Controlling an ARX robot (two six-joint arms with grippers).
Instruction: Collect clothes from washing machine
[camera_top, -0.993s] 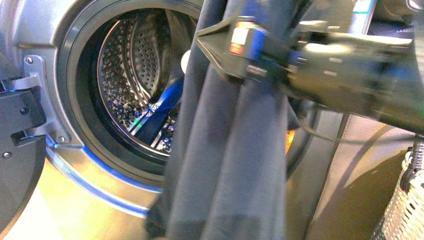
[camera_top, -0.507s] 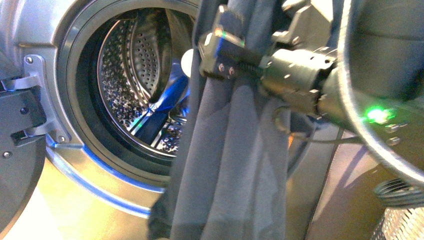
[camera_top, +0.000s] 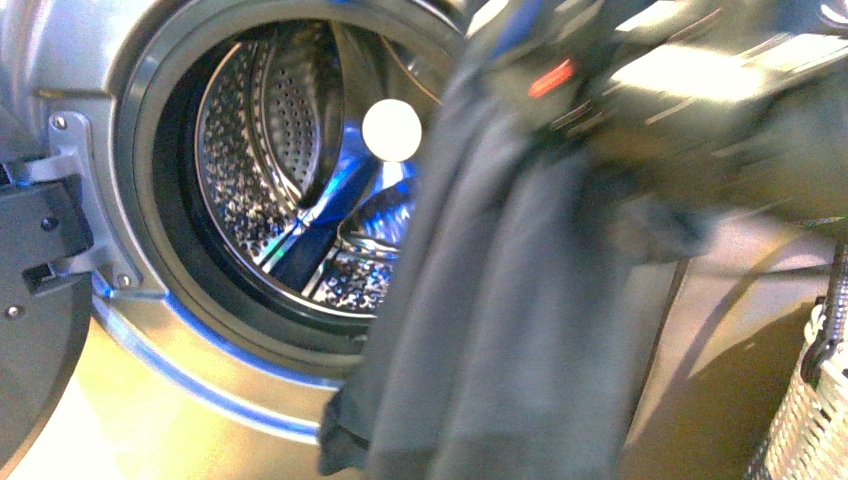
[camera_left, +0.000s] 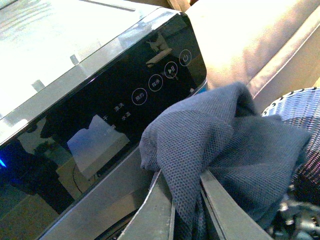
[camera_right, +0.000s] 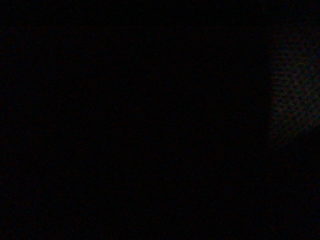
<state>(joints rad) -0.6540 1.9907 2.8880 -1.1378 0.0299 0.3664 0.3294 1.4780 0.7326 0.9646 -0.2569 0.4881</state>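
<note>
Clothes (camera_top: 500, 330) hang limp, dark grey, finely woven

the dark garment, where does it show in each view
Front view: the dark garment hangs right of centre, over the porthole's right side.
Left wrist view: dark garment pinched in the left gripper.
Right wrist view: dark.
Shared landmark: the washing machine, its control panel in left wrist view.

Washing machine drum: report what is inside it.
The drum's perforated steel wall and blue reflections show, no clothing in the exposed part. The hanging dark garment covers its right side, so anything there is hidden.
</note>
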